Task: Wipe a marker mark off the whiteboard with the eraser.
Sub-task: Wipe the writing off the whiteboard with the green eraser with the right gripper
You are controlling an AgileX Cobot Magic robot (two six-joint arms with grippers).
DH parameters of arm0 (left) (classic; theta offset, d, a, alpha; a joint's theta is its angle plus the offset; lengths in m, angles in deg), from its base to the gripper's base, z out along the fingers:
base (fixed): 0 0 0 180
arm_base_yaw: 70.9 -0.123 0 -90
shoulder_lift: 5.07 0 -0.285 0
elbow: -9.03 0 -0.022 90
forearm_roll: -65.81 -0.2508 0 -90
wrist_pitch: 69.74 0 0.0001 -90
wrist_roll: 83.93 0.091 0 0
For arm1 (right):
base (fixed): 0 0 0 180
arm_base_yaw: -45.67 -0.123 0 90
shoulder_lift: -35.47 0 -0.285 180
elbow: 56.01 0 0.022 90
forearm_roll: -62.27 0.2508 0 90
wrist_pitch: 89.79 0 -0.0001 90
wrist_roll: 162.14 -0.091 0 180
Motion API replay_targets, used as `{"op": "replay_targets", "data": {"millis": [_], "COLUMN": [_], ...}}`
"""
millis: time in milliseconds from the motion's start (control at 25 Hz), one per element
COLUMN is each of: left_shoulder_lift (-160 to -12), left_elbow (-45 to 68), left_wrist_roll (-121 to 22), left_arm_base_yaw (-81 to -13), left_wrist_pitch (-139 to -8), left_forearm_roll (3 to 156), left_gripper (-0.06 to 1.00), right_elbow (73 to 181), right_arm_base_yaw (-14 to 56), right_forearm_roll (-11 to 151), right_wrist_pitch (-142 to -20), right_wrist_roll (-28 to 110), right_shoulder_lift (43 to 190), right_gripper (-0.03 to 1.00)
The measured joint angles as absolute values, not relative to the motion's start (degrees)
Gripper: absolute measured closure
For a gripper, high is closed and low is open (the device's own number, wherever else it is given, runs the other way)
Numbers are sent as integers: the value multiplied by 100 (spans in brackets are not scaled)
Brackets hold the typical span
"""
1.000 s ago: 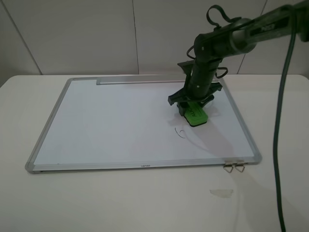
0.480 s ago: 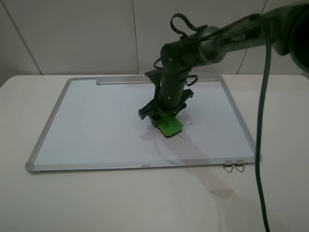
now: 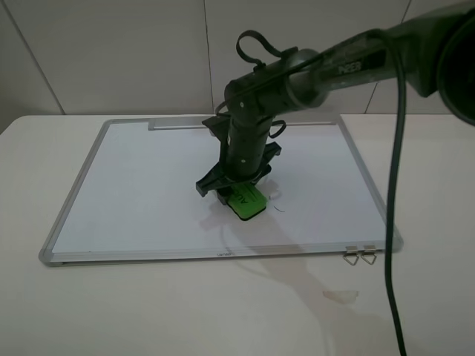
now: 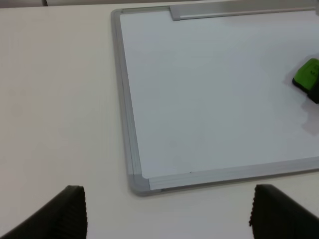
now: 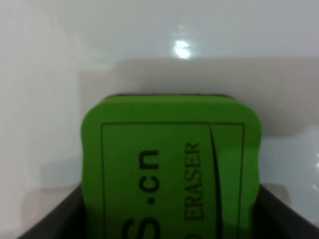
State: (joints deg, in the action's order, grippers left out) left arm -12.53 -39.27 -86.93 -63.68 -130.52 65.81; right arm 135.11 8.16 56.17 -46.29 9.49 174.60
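Note:
The whiteboard (image 3: 141, 185) lies flat on the table, and its near-left corner shows in the left wrist view (image 4: 199, 114). My right gripper (image 3: 234, 190) is shut on the green eraser (image 3: 246, 202), pressing it down on the board at front centre. Close up, the eraser (image 5: 169, 164) fills the right wrist view between my right gripper's (image 5: 169, 219) dark fingers. Only a thin, faint trace of the marker mark (image 3: 278, 205) shows just right of the eraser. My left gripper (image 4: 172, 219) hangs open above the table off the board's corner, holding nothing. The eraser (image 4: 309, 74) sits at that view's edge.
A grey tray strip (image 3: 185, 124) runs along the board's far edge. Two metal clips (image 3: 360, 256) stick out at the front right corner. A small pale scrap (image 3: 340, 295) lies on the table in front of them. The right arm's cable (image 3: 393, 185) hangs down on the right.
My right gripper has slid the eraser left and toward the front, across the spot where the loop was drawn. The loop has shrunk to a faint trace.

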Motion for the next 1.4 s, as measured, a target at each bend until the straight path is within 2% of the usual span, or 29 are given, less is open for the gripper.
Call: {"op": "replay_targets", "data": {"millis": [160,360,640,960,1200,1400], "left_shoulder_lift": [-1253,-1253,-1253,-1253,-1253,-1253], "left_elbow": [-3927,-3927,-3927,-3927,-3927,-3927], "left_wrist_roll": [-8693,-8693,-8693,-8693,-8693,-8693], "left_arm_base_yaw": [-6368,-6368,-6368,-6368,-6368,-6368], "left_wrist_pitch": [-13052,-13052,-13052,-13052,-13052,-13052], "left_forearm_roll": [6581,6581,6581,6581,6581,6581], "left_gripper": [26,26,26,26,26,26], "right_elbow": [13014,12563,12513,12513,12515,12942], "right_arm_base_yaw": [955,1470,2209,2039,1410,976], "right_forearm_roll": [5543,5469,5459,6027,6190,6495], "right_wrist_pitch": [-5221,-5947,-5982,-5786,-5423,-4631], "right_wrist_roll": [837,837,837,1641,1947,2016], "right_shoulder_lift": [17304,17181,17166,17143,17070,17133], "right_gripper": [38,38,38,38,38,38]}}
